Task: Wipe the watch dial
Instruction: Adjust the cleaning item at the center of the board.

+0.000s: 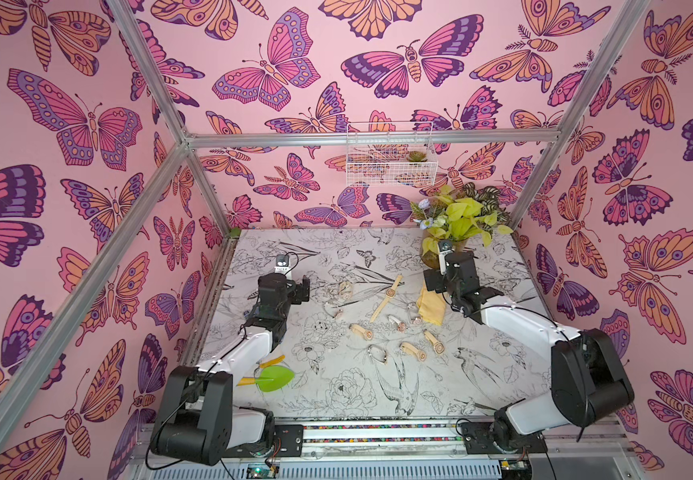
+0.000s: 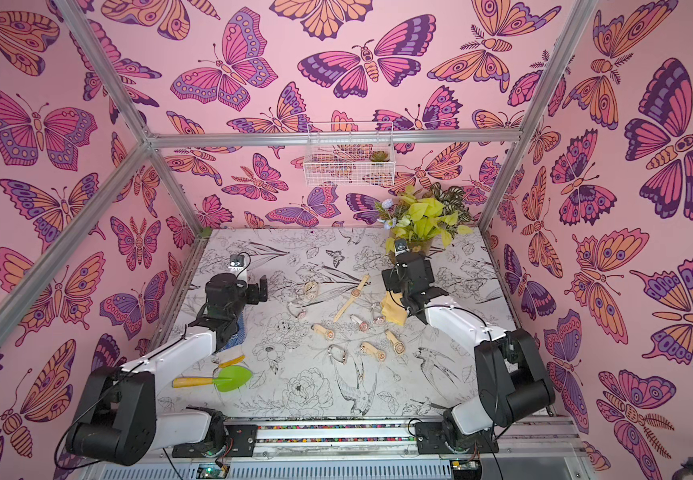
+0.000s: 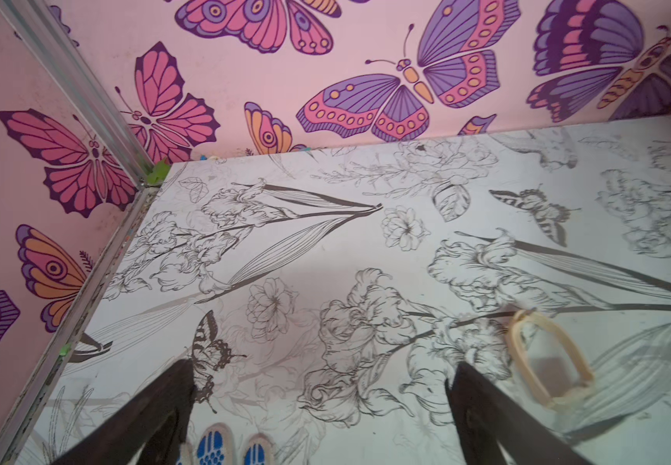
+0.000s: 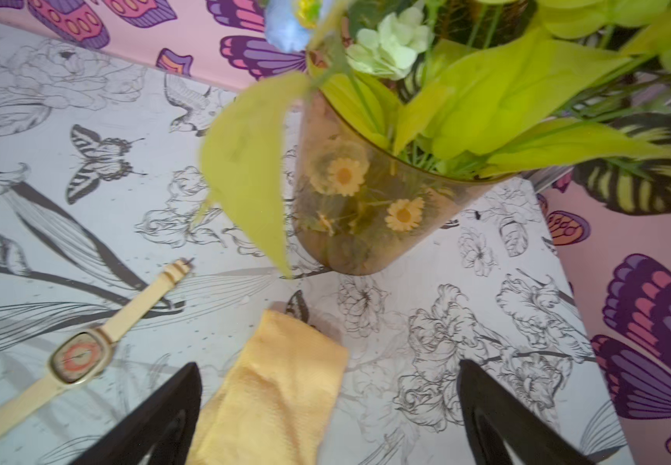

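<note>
The right hand [image 4: 328,364] hangs wide open over the yellow cloth [image 4: 277,402]. The watch [image 4: 80,358] lies dial-up on the worktop [image 4: 446,306] just beside the cloth. The left hand [image 3: 322,364] is open and empty.

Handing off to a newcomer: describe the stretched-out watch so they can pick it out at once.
Find the leafy vase in the far corner of the table; a folded yellow cloth lies in front of it. Beside that cloth is the watch: the only one with its cream strap laid out straight and a squarish dial, the other watches being shorter or curled.
</note>
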You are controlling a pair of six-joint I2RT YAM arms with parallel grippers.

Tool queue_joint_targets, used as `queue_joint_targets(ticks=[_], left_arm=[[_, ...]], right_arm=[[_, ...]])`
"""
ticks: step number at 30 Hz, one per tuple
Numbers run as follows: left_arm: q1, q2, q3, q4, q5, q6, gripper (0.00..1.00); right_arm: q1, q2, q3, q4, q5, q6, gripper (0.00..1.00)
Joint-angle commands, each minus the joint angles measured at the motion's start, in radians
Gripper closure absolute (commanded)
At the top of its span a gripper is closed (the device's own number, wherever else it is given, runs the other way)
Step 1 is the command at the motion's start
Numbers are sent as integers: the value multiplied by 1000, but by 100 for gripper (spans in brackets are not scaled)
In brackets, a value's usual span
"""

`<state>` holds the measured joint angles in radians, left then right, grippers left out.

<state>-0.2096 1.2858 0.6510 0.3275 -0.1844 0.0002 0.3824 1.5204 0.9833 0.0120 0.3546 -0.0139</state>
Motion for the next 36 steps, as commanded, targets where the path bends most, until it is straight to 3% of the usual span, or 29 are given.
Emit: queue_joint_targets(ticks=[1,9,12,15,18,19,28,36], left_arm=[[-66,-84,49,-204,-19,-109,0],[-217,-190,92,-409,146,-301,0],[-261,-222,110,-476,177,-389,0],[-308,-234,116,-493,226,-468,0],[-383,-227,161,-550,192,-475,0],[-405,-222,181,-569,177,-474,0],[-503,-165,291,-637,168,-445,0],[-508,-149,300,-641,176,-424,0]], right_arm=[[6,59,129,-266,-28,132,1],[6,294,372,-569,-147,237,1],[4,356,427,-628,-162,254,23],[4,408,461,-654,-189,262,60],[-1,456,485,-664,-193,273,94],[-6,474,494,-666,-188,282,100],[-89,620,596,-694,-240,339,100],[-158,577,524,-742,-167,371,100]])
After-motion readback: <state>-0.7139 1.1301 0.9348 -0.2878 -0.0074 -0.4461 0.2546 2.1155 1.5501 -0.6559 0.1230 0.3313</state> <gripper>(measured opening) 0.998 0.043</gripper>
